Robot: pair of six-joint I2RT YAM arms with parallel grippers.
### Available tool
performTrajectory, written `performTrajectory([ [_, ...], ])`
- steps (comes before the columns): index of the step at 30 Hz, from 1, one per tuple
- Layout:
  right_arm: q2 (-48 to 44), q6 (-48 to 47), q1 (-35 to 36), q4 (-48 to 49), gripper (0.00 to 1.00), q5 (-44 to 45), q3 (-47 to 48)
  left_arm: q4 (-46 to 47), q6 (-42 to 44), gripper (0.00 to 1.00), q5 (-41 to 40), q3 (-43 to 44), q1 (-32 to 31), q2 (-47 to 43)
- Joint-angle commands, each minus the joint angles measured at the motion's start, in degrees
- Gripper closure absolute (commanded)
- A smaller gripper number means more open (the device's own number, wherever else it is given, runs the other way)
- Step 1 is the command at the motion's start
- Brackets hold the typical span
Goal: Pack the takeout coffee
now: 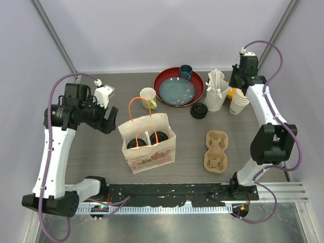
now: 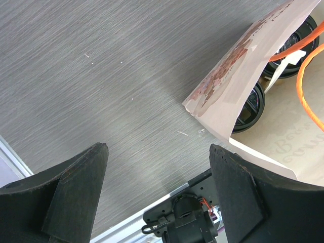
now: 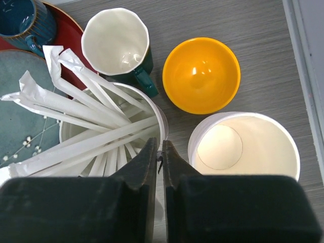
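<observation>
Standing inside the paper bag [image 1: 152,154] are two black-lidded cups [image 1: 158,136].

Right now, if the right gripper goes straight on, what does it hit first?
Probably the rim of the white straw cup; the right gripper tips sit right over it. Depth is unclear, possibly already touching.

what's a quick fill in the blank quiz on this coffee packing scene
1. The paper bag holds ___ lidded cups.
2. Its handles are ___ in colour.
3. The left gripper is ___, holding nothing.
4. In the top view the cardboard carrier lies to the bag's ___.
Missing: two; orange; open; right
</observation>
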Motion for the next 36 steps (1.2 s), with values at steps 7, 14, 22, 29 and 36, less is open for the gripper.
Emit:
performTrajectory([
  [7, -5.2, -4.3, -0.2, 2.8, 0.99, 1.7, 3.7, -0.4, 0.8, 0.15, 1.3, 0.2, 0.4, -0.6],
  [14, -10.8, -5.5, 0.1, 4.0, 0.99, 1.8, 4.4, 0.1, 0.5, 0.15, 1.4, -2.0, 0.4, -1.6],
  [22, -19.1, -6.3, 3.3, 4.4, 0.99, 3.6, 6.1, 0.6, 0.3, 0.15, 1.9, -2.2, 0.4, -1.5],
  [29, -27.2, -7.1, 11.0, 7.9, 0.99, 0.8, 8.4, 0.6, 0.2, 0.15, 1.9, -2.4, 0.4, -1.7],
  [36, -31.9, 0.9, 19.3, 14.4, 0.99, -22.6, 6.7, 0.4, 0.2, 0.15, 1.9, -2.3, 0.4, -1.8],
])
